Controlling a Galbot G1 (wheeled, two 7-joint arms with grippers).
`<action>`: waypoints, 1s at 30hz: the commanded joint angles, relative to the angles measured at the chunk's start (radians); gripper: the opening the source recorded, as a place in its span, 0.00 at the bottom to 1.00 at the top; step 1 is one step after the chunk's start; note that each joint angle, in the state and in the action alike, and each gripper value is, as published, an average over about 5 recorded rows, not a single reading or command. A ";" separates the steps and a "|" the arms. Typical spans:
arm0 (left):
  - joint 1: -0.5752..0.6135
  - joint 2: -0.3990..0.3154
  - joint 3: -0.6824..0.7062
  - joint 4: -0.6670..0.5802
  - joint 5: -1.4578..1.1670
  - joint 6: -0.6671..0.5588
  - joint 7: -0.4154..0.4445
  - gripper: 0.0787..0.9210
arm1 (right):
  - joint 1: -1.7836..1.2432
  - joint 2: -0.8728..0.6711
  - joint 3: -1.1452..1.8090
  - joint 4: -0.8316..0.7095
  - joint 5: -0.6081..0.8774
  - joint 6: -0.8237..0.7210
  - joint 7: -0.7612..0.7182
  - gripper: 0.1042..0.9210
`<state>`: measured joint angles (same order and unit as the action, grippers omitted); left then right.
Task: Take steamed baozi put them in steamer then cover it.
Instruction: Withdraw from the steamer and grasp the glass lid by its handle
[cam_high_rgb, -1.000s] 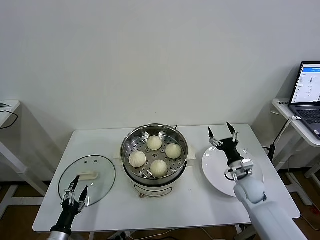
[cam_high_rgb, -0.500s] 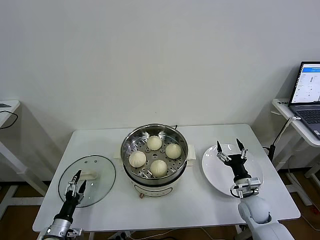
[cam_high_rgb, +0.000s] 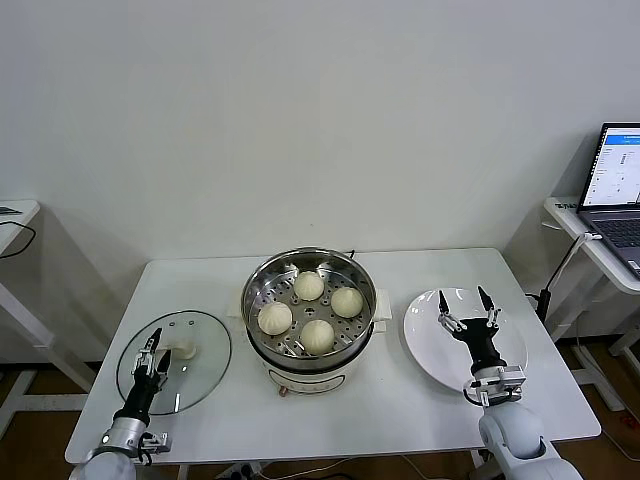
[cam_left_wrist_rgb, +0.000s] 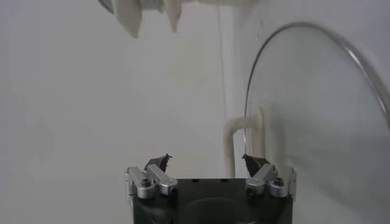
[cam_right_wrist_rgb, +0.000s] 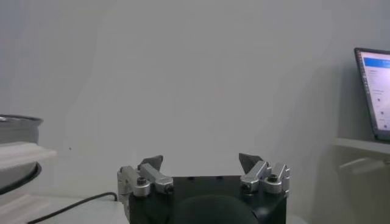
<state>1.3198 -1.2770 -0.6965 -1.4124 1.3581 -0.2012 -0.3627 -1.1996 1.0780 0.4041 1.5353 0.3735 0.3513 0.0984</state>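
Looking down from the head camera, we see the white table (cam_high_rgb: 400, 400) spanning most of the view. At its middle stands the steamer (cam_high_rgb: 310, 305), a shiny steel pot on a white base with white side handles, uncovered. To the steamer's left the cover (cam_high_rgb: 190, 375) lies flat on the table, its white oblong handle (cam_high_rgb: 180, 351) facing up. To the steamer's right, near it but not touching, sits a white plate (cam_high_rgb: 425, 340) with nothing on it. Inside the steamer, on the perforated tray, rest the four steamed baozi (cam_high_rgb: 317, 335), set in a loose ring and just apart from one another.

Our left gripper (cam_high_rgb: 151, 358) hovers over the near part of the cover, close to its handle, fingers spread and gripping nothing; the left wrist view shows the handle just beyond the fingertips. Our right gripper (cam_high_rgb: 467, 308) stands over the plate, fingers pointing forward, likewise spread wide and empty.

A laptop (cam_high_rgb: 615, 180) sits on a side desk at the far right.
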 joint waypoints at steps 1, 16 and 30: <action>-0.054 -0.002 0.003 0.060 0.009 0.012 0.002 0.88 | -0.012 0.005 0.010 0.000 -0.004 0.003 0.002 0.88; -0.062 -0.003 0.010 0.092 0.007 0.002 0.011 0.66 | -0.004 0.002 0.013 0.010 -0.009 0.000 0.011 0.88; -0.069 -0.016 0.015 0.070 -0.002 0.005 0.027 0.18 | -0.008 0.014 0.014 0.016 -0.017 0.000 0.017 0.88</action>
<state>1.2599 -1.2918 -0.6829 -1.3409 1.3583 -0.1985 -0.3380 -1.2069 1.0888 0.4182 1.5499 0.3582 0.3509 0.1143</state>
